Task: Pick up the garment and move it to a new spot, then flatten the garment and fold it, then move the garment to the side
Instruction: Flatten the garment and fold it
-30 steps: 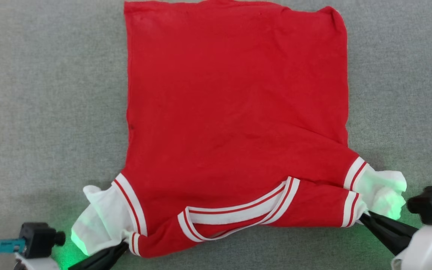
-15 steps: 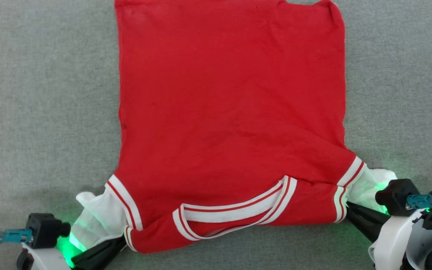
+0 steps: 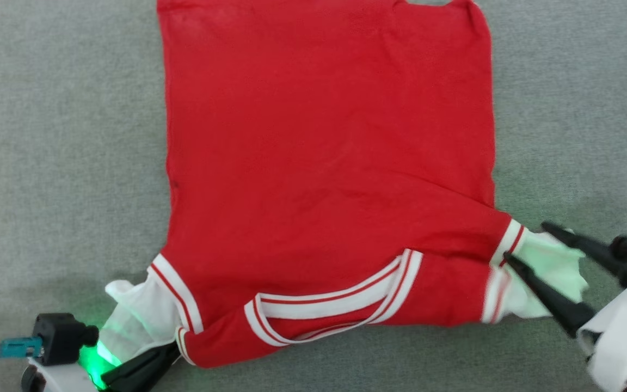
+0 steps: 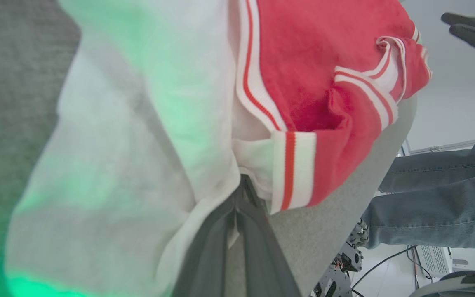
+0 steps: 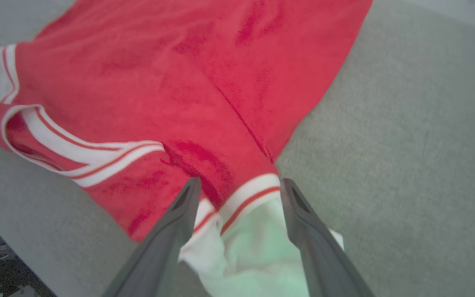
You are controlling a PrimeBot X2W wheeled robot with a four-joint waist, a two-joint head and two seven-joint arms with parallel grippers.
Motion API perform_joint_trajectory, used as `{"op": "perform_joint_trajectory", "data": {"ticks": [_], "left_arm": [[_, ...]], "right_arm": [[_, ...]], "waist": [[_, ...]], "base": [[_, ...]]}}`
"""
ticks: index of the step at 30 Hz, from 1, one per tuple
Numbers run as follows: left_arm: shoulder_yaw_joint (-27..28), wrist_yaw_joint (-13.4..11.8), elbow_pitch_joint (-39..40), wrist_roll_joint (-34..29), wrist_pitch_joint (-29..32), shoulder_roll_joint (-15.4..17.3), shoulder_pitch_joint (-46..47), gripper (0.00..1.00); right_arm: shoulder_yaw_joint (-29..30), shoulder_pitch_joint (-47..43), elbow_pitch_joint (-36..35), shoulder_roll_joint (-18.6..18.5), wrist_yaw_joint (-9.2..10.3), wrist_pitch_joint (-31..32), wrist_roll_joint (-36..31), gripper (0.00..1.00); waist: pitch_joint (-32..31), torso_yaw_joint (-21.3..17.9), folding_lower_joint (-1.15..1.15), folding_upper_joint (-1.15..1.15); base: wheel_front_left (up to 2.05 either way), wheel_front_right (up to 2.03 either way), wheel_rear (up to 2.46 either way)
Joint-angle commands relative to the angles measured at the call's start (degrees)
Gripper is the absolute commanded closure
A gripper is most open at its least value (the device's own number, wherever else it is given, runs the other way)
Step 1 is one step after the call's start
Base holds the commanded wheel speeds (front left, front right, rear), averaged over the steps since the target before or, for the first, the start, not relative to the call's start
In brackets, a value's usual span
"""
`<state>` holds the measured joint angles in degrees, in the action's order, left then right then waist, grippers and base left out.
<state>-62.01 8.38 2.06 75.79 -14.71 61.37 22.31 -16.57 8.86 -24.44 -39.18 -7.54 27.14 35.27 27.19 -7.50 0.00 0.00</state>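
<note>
The garment (image 3: 324, 163), red with white sleeves and striped trim, lies spread on the grey table, collar toward me and plain red side up. At the near left my left gripper (image 3: 174, 348) is shut on the garment's white left sleeve beside the striped cuff. In the left wrist view that gripper (image 4: 243, 185) pinches the white cloth of the garment (image 4: 328, 62). At the near right my right gripper (image 3: 527, 242) stands open, its two fingers astride the white right sleeve. The right wrist view shows this gripper (image 5: 239, 183) with the sleeve of the garment (image 5: 179, 74) lying loose between the fingers.
The grey felt table (image 3: 47, 163) runs wide on both sides of the garment. In the left wrist view a person's legs in jeans (image 4: 439, 198) stand just past the table's near edge, with cables and equipment on the floor below.
My right gripper has opened and let go of the right sleeve, which now lies between its spread fingers. The left gripper keeps its hold. The garment sits slightly further left in view.
</note>
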Motion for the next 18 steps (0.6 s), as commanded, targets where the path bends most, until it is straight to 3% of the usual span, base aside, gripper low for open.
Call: {"op": "perform_joint_trajectory", "data": {"ticks": [1, 5, 8, 18], "left_arm": [[1.0, -1.5, -2.0, -0.6, 0.1, -3.8, 2.6, 1.00], [0.9, -1.4, -0.9, -2.3, 0.1, -4.8, 4.2, 1.00], [0.6, -1.3, -0.3, -2.9, 0.6, -5.6, 5.5, 1.00], [-2.3, -1.4, -1.2, -3.9, 2.0, -9.3, 11.4, 1.00]], "right_arm": [[2.7, 1.2, -2.1, 0.3, 0.11, 2.3, 1.4, 0.00], [7.7, 8.9, -1.3, 1.1, 0.11, 8.1, 2.9, 0.00], [8.0, 15.0, 1.6, 1.7, 0.10, 11.0, 2.6, 0.00], [2.2, 45.2, 27.0, 7.3, 0.10, 26.4, -0.8, 0.00]], "waist": [[0.3, 1.0, 0.00, 0.00], [1.5, 3.0, 0.00, 0.00], [2.5, 4.4, 0.00, 0.00], [8.7, 10.1, 0.00, 0.00]], "base": [[0.00, 0.00, 0.00], [0.00, 0.00, 0.00], [0.00, 0.00, 0.00], [0.00, 0.00, 0.00]]}}
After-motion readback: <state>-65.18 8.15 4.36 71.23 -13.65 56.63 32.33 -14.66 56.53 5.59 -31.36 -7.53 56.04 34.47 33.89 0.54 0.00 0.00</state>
